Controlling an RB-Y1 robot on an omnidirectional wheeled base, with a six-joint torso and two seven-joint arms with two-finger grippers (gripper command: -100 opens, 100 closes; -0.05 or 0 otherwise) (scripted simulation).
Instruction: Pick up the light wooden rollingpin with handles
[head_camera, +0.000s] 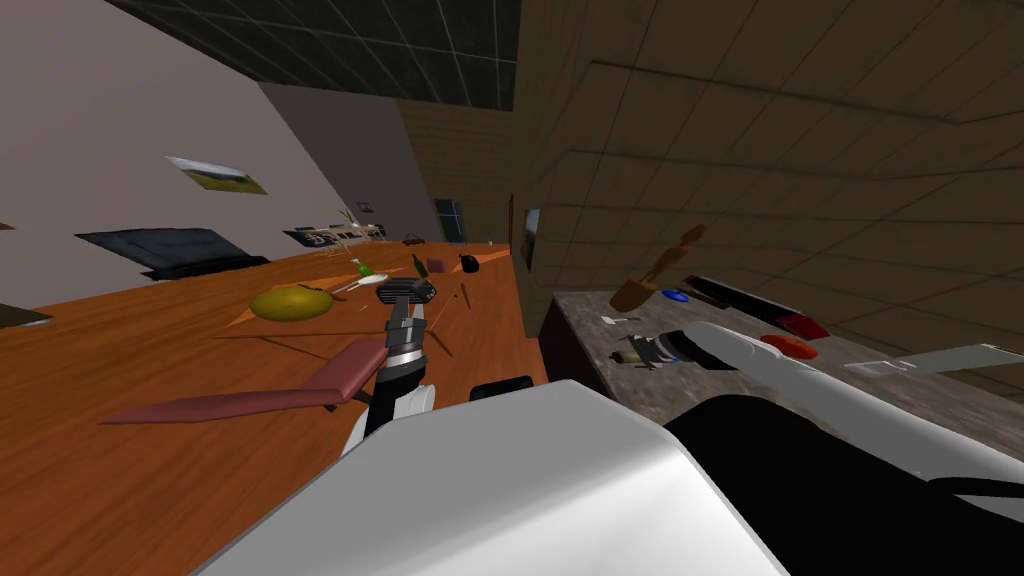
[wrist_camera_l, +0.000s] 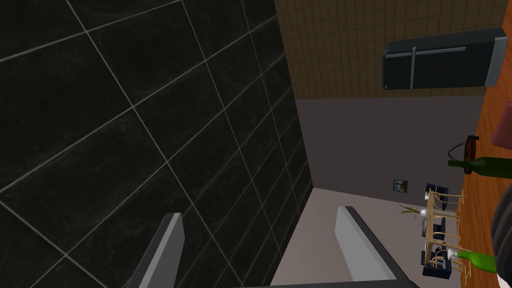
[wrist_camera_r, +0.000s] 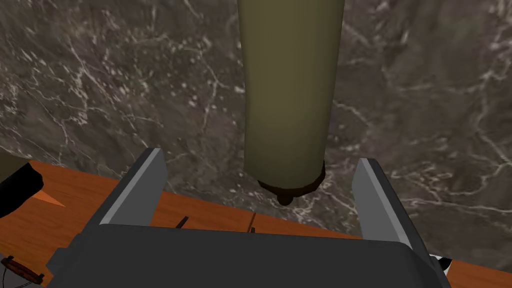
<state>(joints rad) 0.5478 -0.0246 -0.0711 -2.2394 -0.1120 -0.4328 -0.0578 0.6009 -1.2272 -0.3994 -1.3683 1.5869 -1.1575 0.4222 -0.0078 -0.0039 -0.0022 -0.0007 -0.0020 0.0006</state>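
Pin location: the rolling pin (wrist_camera_r: 290, 95) lies flat on the dark veined counter (wrist_camera_r: 100, 90), at about 2 o'clock from me in the head view. It's a plain dull olive-tan barrel.
Near end: it's capped by a small dark knob (wrist_camera_r: 285, 192), and that end sits close to the counter's edge.
Right gripper: the right gripper (wrist_camera_r: 260, 157) hangs just over that near end with its fingers (wrist_camera_r: 135, 195) spread wide, touching nothing.
Pin versus jaws: the barrel runs off at 12 o'clock along the gripper's own line. It's centred between the two blades, with open counter showing on both flanks, and it's narrower than the gap, so it should fit.
Handling, my read: stiff, fairly light and not fragile. It's round and smooth, though, so it'll want to roll or slip off thin blades.
Where to grip: across the barrel, and further up toward its middle. A pinch at this end would leave the long body levering down, and the knob looks too small to trust.
Next call: push forward along the pin, drop so the blades straddle the widest part, then close squarely.
Left gripper: the left gripper (wrist_camera_l: 260, 212) is up at about 11 o'clock with its blades parted, idle.
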